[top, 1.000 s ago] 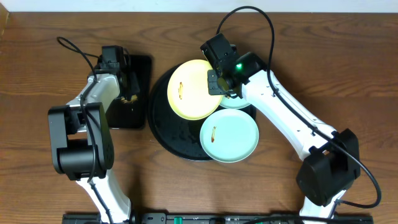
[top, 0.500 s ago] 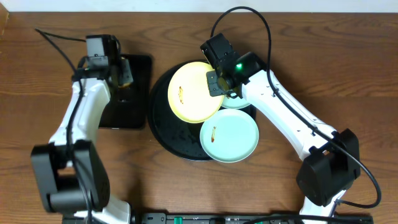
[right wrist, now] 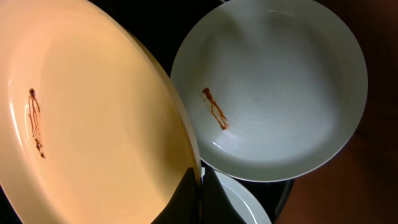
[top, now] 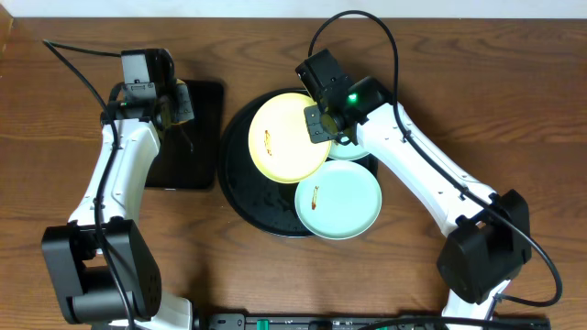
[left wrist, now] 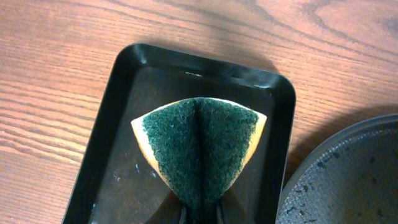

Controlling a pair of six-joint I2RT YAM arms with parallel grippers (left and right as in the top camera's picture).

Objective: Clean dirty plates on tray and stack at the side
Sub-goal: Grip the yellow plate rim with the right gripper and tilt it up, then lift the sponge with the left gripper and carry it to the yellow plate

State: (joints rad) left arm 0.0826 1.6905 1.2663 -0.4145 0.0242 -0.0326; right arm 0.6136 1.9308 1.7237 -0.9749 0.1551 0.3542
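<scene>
Arms flanked the round black tray [top: 240, 194] on the wooden table [top: 477, 64]. The left arm ran long and nearly straight from its base up the left side, its wrist bent over the small rectangular tray [left wrist: 155, 81] that lay just beside the round one. The left gripper [left wrist: 201, 215] was clamped on a sponge [left wrist: 199, 143] — green scouring face up, yellow showing at the edges, creased down the middle by the squeeze. The sponge hung above the little tray.

The right arm came in from its base on the right, forearm slanting across the round tray's far right side. The right gripper [right wrist: 198, 194] was pinched shut on the rim of the yellow plate [right wrist: 93, 112], which sat over the tray's upper half and carried a thin brown streak. From the wrist camera its held edge covered part of the mint plate [right wrist: 280, 93], so it looked raised on that side, though how far was unclear. The mint plate lay at the tray's near right, overhanging the rim, with its own brown smear.

A second mint plate [top: 347, 153] was mostly hidden under the right forearm — only a crescent showed. Of each claw, only the dark finger ends showed at the bottom of its wrist view.
</scene>
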